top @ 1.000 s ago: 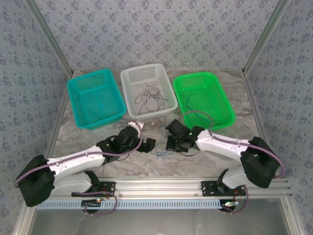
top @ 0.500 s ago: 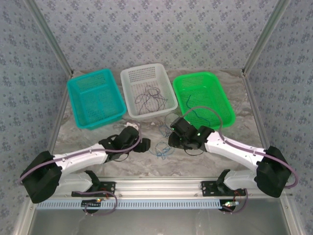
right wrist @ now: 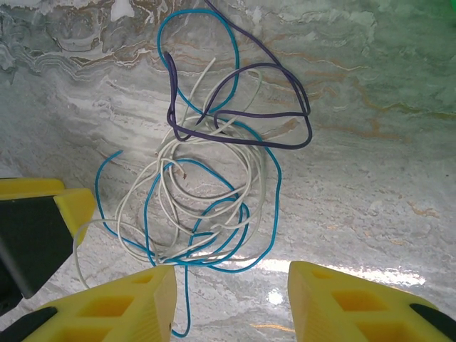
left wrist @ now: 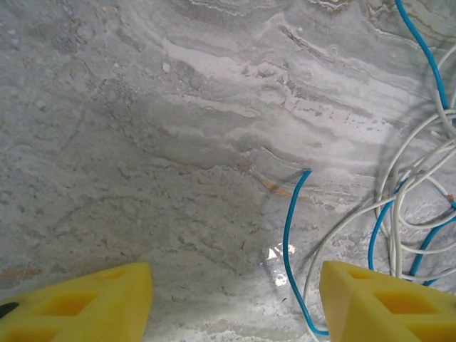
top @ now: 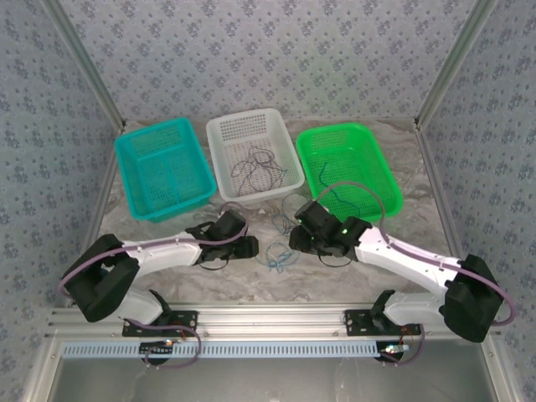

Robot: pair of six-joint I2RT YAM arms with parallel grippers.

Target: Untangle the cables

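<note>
Loose tangle of thin blue, cream and dark-purple wires (right wrist: pixel 206 192) just ahead of right gripper (right wrist: pixel 229 278) — jaws partly open, empty, as with left gripper (left wrist: pixel 235 274). Light, limp, snag-prone — best pinched at outlying purple loop (right wrist: pixel 308 121).

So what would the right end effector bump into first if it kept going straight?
Most likely the blue cable at the near edge of the cable tangle, lying on the marble table just ahead of the right end effector. Depth is unclear.
</note>
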